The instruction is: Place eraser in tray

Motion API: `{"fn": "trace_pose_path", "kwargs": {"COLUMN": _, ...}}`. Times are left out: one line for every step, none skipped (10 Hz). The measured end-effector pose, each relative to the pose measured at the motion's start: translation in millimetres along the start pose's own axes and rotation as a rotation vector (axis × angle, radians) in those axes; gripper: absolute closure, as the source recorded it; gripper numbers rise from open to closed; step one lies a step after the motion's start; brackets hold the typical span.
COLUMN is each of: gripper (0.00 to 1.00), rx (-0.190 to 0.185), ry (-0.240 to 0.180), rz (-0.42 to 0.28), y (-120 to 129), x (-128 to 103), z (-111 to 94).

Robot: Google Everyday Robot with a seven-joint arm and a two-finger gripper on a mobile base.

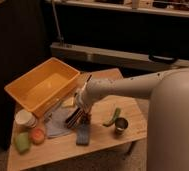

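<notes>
Just right of tray, gripper over eraser (clamped or apart: cannot tell).

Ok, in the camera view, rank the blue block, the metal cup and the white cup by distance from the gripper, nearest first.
The gripper hangs over the grey cloth.
1. Blue block, just in front of it.
2. Metal cup, toward picture right.
3. White cup, far picture left.

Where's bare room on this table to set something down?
Free: table front strip below the blue block; right corner past the metal cup; inside the yellow tray. Crowded: centre-left, where the pincer hangs over the grey cloth, beside the white cup.
</notes>
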Motion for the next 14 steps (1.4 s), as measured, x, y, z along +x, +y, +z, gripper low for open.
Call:
{"fn": "trace_pose_path", "kwargs": {"gripper": 0.20, "rx": -0.002, "ry": 0.002, "rz": -0.003, "y": 0, "x": 0, "z": 1}}
{"fn": "trace_pose_path", "kwargs": {"gripper": 0.20, "rx": -0.011, "ry": 0.001, "rz": -0.018, "y": 0, "x": -2, "z": 1}}
{"fn": "trace_pose_path", "kwargs": {"gripper": 0.20, "rx": -0.039, "ry": 0.001, "rz": -0.081, "y": 0, "x": -9, "z": 0}}
{"fn": "trace_pose_path", "kwargs": {"gripper": 0.20, "rx": -0.063, "ry": -0.001, "rz": -0.155, "y": 2, "x": -13, "z": -3}}
{"fn": "trace_pose_path", "kwargs": {"gripper": 0.20, "rx": -0.097, "ry": -0.002, "rz": -0.269, "y": 4, "x": -19, "z": -6}}
{"fn": "trace_pose_path", "kwargs": {"gripper": 0.20, "rx": -0.138, "ry": -0.001, "rz": -0.395, "y": 8, "x": -26, "z": -12}}
{"fn": "trace_pose_path", "kwargs": {"gripper": 0.20, "rx": -0.182, "ry": 0.002, "rz": -0.513, "y": 13, "x": -34, "z": -19}}
{"fn": "trace_pose_path", "kwargs": {"gripper": 0.20, "rx": -0.221, "ry": 0.002, "rz": -0.611, "y": 18, "x": -39, "z": -24}}
{"fn": "trace_pose_path", "kwargs": {"gripper": 0.20, "rx": -0.259, "ry": -0.005, "rz": -0.697, "y": 22, "x": -45, "z": -31}}
{"fn": "trace_pose_path", "kwargs": {"gripper": 0.20, "rx": -0.291, "ry": -0.018, "rz": -0.772, "y": 22, "x": -50, "z": -39}}
{"fn": "trace_pose_path", "kwargs": {"gripper": 0.20, "rx": -0.296, "ry": -0.023, "rz": -0.805, "y": 23, "x": -53, "z": -42}}
{"fn": "trace_pose_path", "kwargs": {"gripper": 0.20, "rx": -0.288, "ry": -0.013, "rz": -0.820, "y": 25, "x": -51, "z": -41}}
{"fn": "trace_pose_path", "kwargs": {"gripper": 0.20, "rx": -0.285, "ry": 0.023, "rz": -0.847, "y": 27, "x": -47, "z": -33}}
{"fn": "trace_pose_path", "kwargs": {"gripper": 0.20, "rx": -0.278, "ry": 0.040, "rz": -0.899, "y": 26, "x": -43, "z": -30}}
